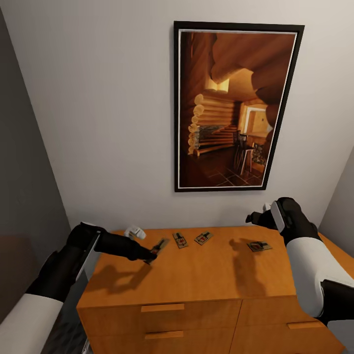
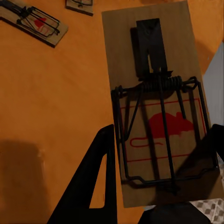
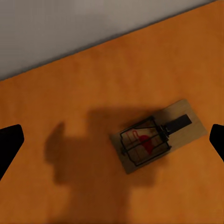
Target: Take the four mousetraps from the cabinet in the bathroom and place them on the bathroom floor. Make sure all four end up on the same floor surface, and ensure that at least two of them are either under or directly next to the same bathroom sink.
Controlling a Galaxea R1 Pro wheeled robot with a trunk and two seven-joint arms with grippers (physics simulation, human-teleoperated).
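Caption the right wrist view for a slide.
Open right claw hovering above a single mousetrap on the orange cabinet top.

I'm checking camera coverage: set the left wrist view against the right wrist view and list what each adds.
Left wrist view: the leftmost mousetrap close up, its red mouse print, a dark finger beside it, and two more mousetraps further along the top. Right wrist view: the rightmost mousetrap lying alone, the grey wall behind, and widely spread fingers. Both show the orange-brown cabinet top.
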